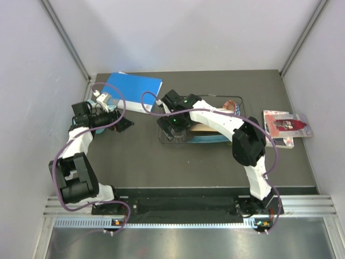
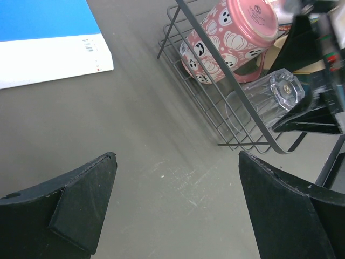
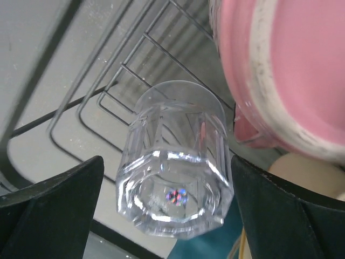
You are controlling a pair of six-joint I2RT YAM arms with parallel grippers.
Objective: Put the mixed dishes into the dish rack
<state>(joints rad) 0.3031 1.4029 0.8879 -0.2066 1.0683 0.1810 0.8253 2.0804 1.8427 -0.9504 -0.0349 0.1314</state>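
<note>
The dish rack (image 1: 237, 102) is a black wire basket in the middle of the table. My right gripper (image 1: 173, 129) hovers over its left end. In the right wrist view the clear glass (image 3: 175, 162) lies on the rack's wires (image 3: 108, 100), between my open right gripper's (image 3: 166, 162) fingers, with a small gap on the left side. A pink patterned tumbler (image 3: 280, 70) lies right beside the glass. Teal and peach plates (image 1: 207, 138) show under the arm. My left gripper (image 2: 177, 155) stands open over bare table, left of the rack's corner (image 2: 215, 108), holding nothing.
A blue book (image 1: 135, 85) lies at the back left, close to the left gripper (image 1: 126, 123). A stack of booklets (image 1: 285, 127) sits at the right edge. Grey walls close in the table on three sides.
</note>
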